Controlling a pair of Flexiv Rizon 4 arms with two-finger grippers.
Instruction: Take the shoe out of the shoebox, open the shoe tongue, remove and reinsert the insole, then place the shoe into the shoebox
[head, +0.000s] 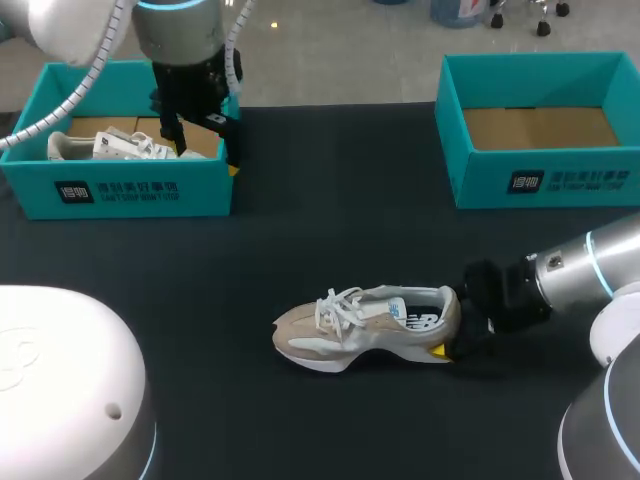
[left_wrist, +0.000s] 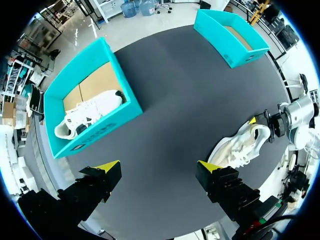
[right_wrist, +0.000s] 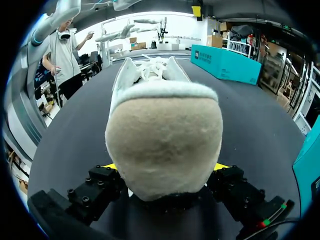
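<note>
Beige-and-white laced sneaker (head: 365, 325) out on the black table (head: 330, 230), its tongue (head: 368, 298) not yet opened.
Right gripper (right_wrist: 165, 170) pinches its heel from both sides; left gripper (left_wrist: 157, 172) hangs wide open, empty, over the teal cardboard shoebox (head: 120, 190). Next, probably, that free arm must cross and lift the tongue.

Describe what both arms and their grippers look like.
Both the left arm and right arm are rounded silver-white tubes ringed with light blue. A pale ribbed hose runs along the left one. The left gripper and right gripper are black and blocky, with bright yellow tips.
</note>
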